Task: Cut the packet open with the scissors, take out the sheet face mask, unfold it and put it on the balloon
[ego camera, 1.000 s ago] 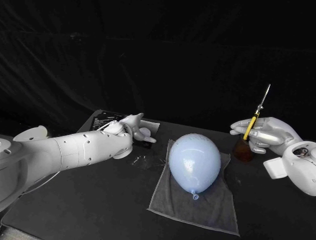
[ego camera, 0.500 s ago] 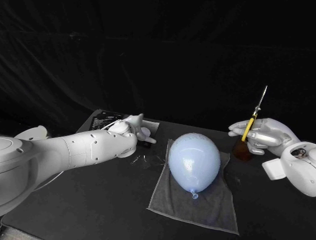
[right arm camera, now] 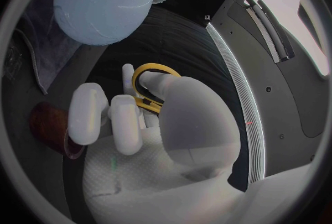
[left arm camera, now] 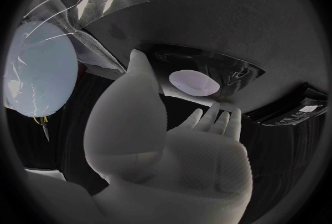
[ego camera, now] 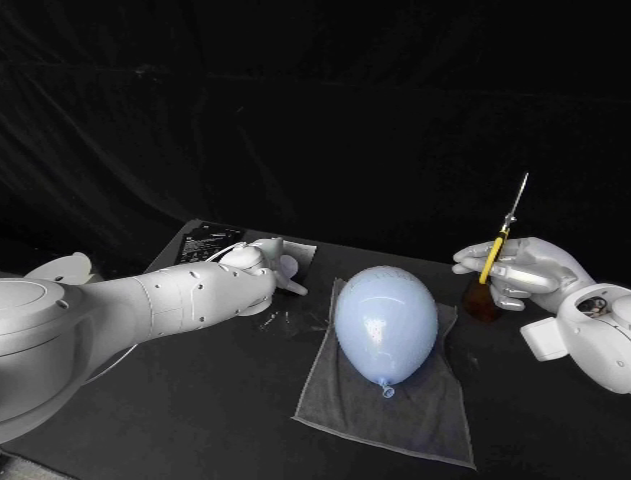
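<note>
A pale blue balloon (ego camera: 386, 320) lies on a grey towel (ego camera: 402, 420) in the middle of the table. My right hand (ego camera: 529, 270) is raised to its right and grips the yellow-handled scissors (ego camera: 508, 228), blades up; the handle loop (right arm camera: 154, 77) sits round its fingers. My left hand (ego camera: 265, 263) is at the back left of the balloon. In the left wrist view its fingers (left arm camera: 216, 123) reach out flat and apart over a black packet (left arm camera: 207, 72) with a pale oval on it, holding nothing. The balloon (left arm camera: 38, 69) also appears there.
A crumpled clear plastic wrapper (ego camera: 294, 320) lies between my left arm and the towel. A black labelled flat pack (ego camera: 207, 243) lies at the table's back left corner. A brown cup (ego camera: 481, 300) stands under my right hand.
My left hand has come down a little toward the table. My right hand with the scissors has drifted slightly left; the balloon and towel have stayed put.
</note>
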`<move>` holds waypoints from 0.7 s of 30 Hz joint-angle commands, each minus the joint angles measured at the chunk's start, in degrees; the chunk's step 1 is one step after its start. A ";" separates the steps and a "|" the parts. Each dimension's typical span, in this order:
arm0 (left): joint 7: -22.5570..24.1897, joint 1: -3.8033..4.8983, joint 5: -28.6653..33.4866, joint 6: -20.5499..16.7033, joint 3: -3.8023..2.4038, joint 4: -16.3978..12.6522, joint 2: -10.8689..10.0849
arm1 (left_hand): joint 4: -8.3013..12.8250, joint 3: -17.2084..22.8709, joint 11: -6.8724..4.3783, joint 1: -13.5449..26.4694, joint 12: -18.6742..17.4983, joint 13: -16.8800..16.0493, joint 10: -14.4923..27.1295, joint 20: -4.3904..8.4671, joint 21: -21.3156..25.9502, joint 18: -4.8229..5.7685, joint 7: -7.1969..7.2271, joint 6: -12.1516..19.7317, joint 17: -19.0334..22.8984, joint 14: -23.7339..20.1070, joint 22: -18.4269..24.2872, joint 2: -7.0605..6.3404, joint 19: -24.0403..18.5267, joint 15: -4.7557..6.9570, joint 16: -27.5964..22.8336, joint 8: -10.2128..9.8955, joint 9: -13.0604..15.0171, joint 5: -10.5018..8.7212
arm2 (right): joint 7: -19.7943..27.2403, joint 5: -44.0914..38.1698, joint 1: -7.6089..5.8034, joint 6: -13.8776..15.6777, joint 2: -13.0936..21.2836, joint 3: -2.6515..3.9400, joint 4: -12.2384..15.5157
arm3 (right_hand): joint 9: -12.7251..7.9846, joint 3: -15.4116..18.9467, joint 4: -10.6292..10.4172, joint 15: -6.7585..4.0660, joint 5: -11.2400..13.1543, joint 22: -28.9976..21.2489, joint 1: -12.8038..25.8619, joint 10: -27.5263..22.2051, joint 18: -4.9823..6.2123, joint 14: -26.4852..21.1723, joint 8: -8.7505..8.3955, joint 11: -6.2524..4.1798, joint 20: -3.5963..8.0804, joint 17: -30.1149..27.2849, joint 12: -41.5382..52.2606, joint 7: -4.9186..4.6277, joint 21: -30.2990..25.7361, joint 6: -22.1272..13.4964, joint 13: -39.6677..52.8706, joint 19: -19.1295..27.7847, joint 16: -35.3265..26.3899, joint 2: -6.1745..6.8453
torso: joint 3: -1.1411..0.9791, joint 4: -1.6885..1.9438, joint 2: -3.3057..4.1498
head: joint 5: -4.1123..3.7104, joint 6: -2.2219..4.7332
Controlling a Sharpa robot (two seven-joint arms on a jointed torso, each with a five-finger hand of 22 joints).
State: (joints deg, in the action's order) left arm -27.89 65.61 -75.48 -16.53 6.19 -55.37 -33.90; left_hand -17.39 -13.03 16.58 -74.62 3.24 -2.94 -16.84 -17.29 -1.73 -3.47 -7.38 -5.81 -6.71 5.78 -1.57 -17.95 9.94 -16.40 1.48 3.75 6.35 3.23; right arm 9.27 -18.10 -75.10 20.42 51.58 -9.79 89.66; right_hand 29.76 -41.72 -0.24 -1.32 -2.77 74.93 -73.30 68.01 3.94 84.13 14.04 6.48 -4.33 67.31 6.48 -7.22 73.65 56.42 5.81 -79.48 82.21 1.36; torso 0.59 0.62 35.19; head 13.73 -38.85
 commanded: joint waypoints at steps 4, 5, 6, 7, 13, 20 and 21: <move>-0.39 -0.08 -0.16 3.26 -0.07 1.03 0.43 | 0.03 -0.08 0.15 -0.37 0.37 -0.09 -0.33 0.14 0.04 0.32 -10.11 -0.49 0.18 0.33 -0.08 -0.16 0.47 0.13 0.18 0.19 0.04 0.07 | 0.20 -0.79 -0.01 -1.11 0.01 0.06 0.23 | 0.02 -0.10 -0.12 -0.43 -0.02 0.81 -0.38 14.21 0.53 1.75 0.24 -4.10 -0.05 0.09 0.27 0.15 -0.26 0.23 0.05 0.31 0.14 0.06 | 0.00 0.04 -0.04 | -0.04 -0.12; -0.39 -0.10 -0.11 3.40 -0.08 1.14 0.46 | 0.03 -0.12 0.15 -0.45 0.38 -0.09 -0.32 0.14 0.04 0.32 -10.11 -0.48 0.23 0.29 -0.08 -0.16 0.48 0.13 0.17 0.18 0.02 0.08 | 0.20 -0.80 0.00 -1.13 0.01 0.06 0.24 | 0.02 -0.10 -0.12 -0.43 -0.02 0.81 -0.38 14.21 0.53 1.75 0.24 -4.10 -0.05 0.09 0.27 0.15 -0.26 0.23 0.05 0.31 0.14 0.06 | 0.00 0.04 -0.03 | -0.05 -0.13; -0.39 -0.12 -0.03 3.53 -0.08 1.21 0.48 | 0.03 -0.10 0.15 -0.49 0.39 -0.09 -0.34 0.14 0.04 0.32 -10.11 -0.50 0.18 0.34 -0.08 -0.16 0.49 0.13 0.19 0.19 0.04 0.09 | 0.20 -0.81 0.00 -1.15 0.01 0.06 0.25 | 0.02 -0.10 -0.12 -0.43 -0.02 0.81 -0.38 14.21 0.53 1.75 0.24 -4.10 -0.05 0.09 0.27 0.15 -0.26 0.23 0.05 0.31 0.14 0.06 | 0.00 0.04 -0.03 | -0.05 -0.13; -0.39 -0.16 0.05 3.77 -0.09 1.26 0.52 | 0.03 -0.09 0.14 -0.81 0.46 -0.11 -0.41 0.15 0.01 0.31 -10.11 -0.55 -0.02 0.55 -0.10 -0.16 0.60 0.14 0.25 0.21 0.08 0.13 | 0.20 -0.82 0.00 -1.17 0.00 0.06 0.25 | 0.02 -0.10 -0.12 -0.43 -0.02 0.81 -0.38 14.21 0.53 1.75 0.24 -4.10 -0.05 0.09 0.27 0.15 -0.26 0.23 0.05 0.31 0.14 0.06 | 0.01 0.04 -0.03 | -0.04 -0.14; -0.39 -0.46 0.94 4.29 -0.12 1.12 0.64 | 0.06 0.65 0.06 -2.97 1.26 -0.51 -2.37 0.20 -0.52 0.18 -10.10 -1.39 -1.79 2.68 -0.51 -0.04 2.97 0.28 0.96 0.67 0.78 0.43 | 0.17 -0.87 0.00 -1.25 -0.02 0.06 0.33 | 0.06 -0.05 -0.07 -0.44 -0.02 0.76 -0.43 14.28 0.55 1.73 0.26 -4.11 -0.04 0.00 0.19 0.16 -0.35 0.23 0.12 0.37 0.09 0.02 | 0.03 0.02 0.02 | -0.14 -0.30; 0.25 -0.62 1.83 2.83 -0.14 0.88 0.48 | 0.15 11.01 -0.42 -11.44 4.34 -1.75 -8.88 0.35 -2.49 -0.42 -9.81 -4.25 -5.55 9.60 -1.57 1.06 8.49 1.23 3.84 2.22 2.52 1.14 | 0.15 -1.02 0.00 -1.25 0.04 0.06 0.34 | 0.07 -0.04 -0.06 -0.44 -0.02 0.74 -0.43 14.30 0.56 1.72 0.26 -4.11 -0.04 -0.06 0.18 0.16 -0.39 0.24 0.14 0.40 0.07 0.01 | -0.02 0.08 -0.04 | -0.24 -0.42; 0.50 -0.64 1.91 2.55 -0.15 0.84 0.44 | 0.11 14.40 -0.59 -13.05 4.90 -1.96 -10.16 0.40 -3.21 -0.50 -10.00 -5.15 -6.45 11.28 -1.98 2.03 10.84 1.42 4.50 2.70 3.09 0.95 | 0.15 -1.04 0.00 -1.26 0.04 0.06 0.33 | 0.07 -0.04 -0.06 -0.44 -0.02 0.74 -0.43 14.30 0.56 1.72 0.26 -4.11 -0.04 -0.06 0.18 0.16 -0.39 0.24 0.14 0.40 0.07 0.01 | -0.02 0.08 -0.04 | -0.28 -0.46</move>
State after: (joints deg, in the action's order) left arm -27.09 65.81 -74.11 -15.12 5.47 -54.96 -33.22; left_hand -18.61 -2.51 16.22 -84.47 7.57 -4.62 -25.95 -16.92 -4.46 -3.47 -7.62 -10.41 -12.58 15.91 -3.28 -17.85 19.42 -15.17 5.50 6.13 9.09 3.96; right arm 9.12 -18.39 -75.08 20.05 51.62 -9.79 89.88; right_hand 29.79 -41.72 -0.23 -1.32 -2.77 74.95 -73.29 68.02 3.92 84.13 13.94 6.49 -4.33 67.34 6.49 -7.24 73.65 56.40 5.88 -79.48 82.20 1.37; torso 0.58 0.68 35.17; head 13.51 -39.23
